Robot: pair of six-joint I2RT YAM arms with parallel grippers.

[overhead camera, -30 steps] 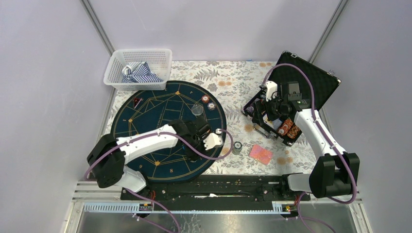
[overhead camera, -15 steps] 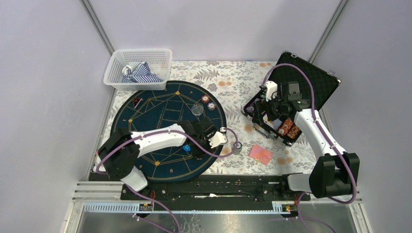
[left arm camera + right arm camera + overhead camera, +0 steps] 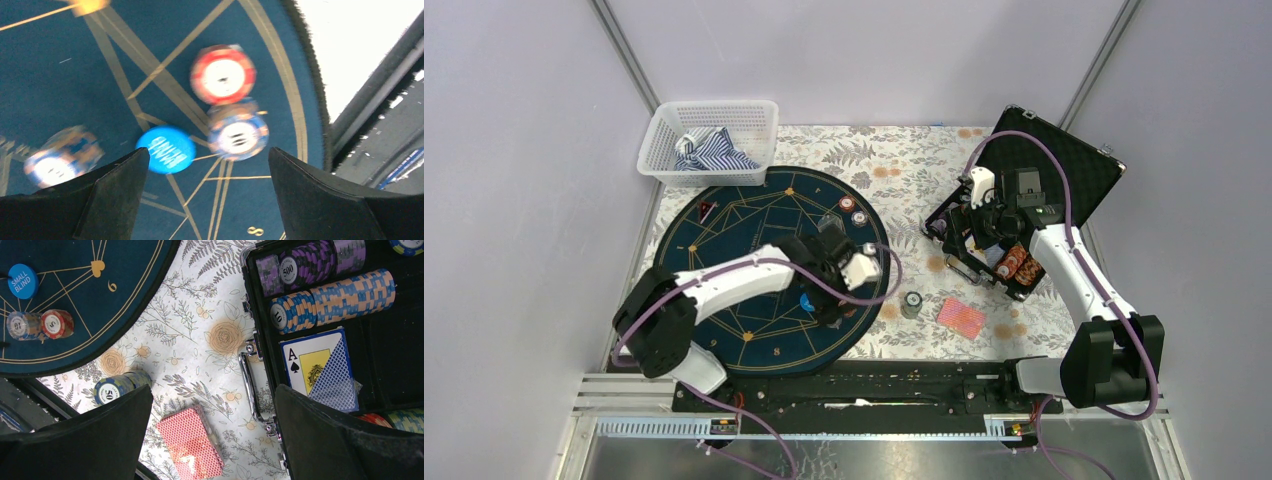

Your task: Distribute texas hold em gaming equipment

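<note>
Small-blind button (image 3: 165, 149), lying on the blue mat (image 3: 60, 75) beside two chip stacks (image 3: 237, 135), under the open, empty left claw (image 3: 207, 155) (right claw (image 3: 212, 390) likewise open by the case (image 3: 400, 365)); a misaligned descent could topple the stacks.

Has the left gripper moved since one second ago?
Yes. The left gripper went left, away from the chip stack on the cloth, over the mat.
</note>
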